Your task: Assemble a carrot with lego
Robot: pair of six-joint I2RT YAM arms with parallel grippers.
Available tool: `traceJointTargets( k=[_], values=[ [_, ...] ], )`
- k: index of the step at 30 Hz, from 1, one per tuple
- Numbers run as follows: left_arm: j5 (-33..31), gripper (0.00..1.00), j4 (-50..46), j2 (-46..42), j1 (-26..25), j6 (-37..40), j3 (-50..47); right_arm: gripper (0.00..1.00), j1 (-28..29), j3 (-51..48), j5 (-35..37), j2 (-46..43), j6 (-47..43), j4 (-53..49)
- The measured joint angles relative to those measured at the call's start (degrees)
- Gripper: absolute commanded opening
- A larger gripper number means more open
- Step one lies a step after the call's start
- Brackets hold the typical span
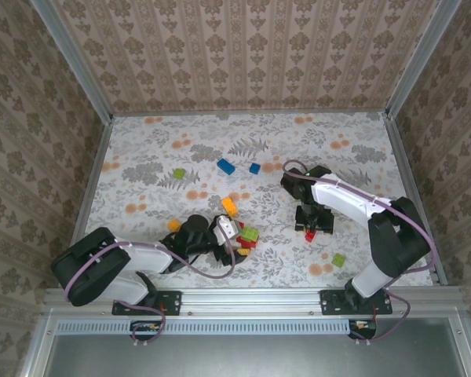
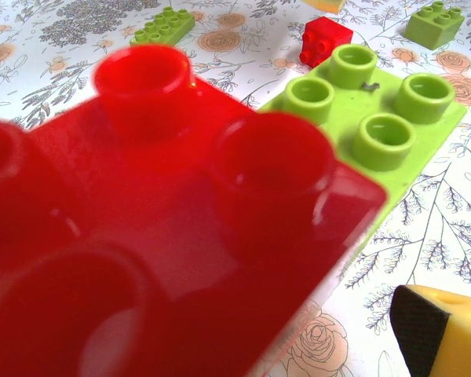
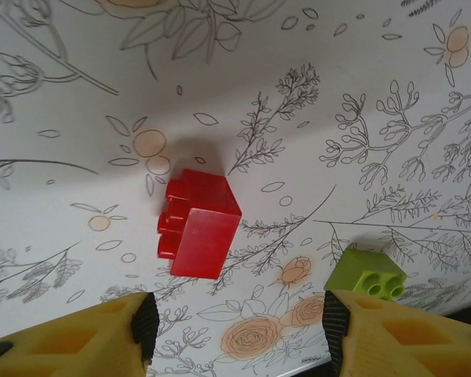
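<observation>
While the left gripper (image 1: 229,229) sits at the pile of lego bricks (image 1: 250,234), a blurred red plastic brick (image 2: 165,236) crowds its wrist view and hides 1 finger. The other yellow finger (image 2: 447,334) stands clear of it, jaws wide and empty. The right gripper (image 3: 239,334), cut off at the frame's bottom, is parted and holds nothing. A small red brick (image 3: 198,228) lies on its side just beyond on the floral table (image 3: 361,94).
</observation>
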Motion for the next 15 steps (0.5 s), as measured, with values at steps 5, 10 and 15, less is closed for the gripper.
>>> traceJointTargets(
  k=[5,10,15],
  values=[
    [0.00,0.98,0.00,0.00,0.00,0.00,0.00,0.62,0.33,0.02,0.39,1.46,2.03,0.00],
    [0.20,0.98,0.02,0.00,-0.02,0.00,0.00,0.62,0.83,1.49,0.63,5.07,2.91,-0.31],
    [0.37,0.98,0.02,0.00,-0.02,0.00,0.00,0.59,1.25,3.61,0.79,8.35,3.04,-0.31]
  ],
)
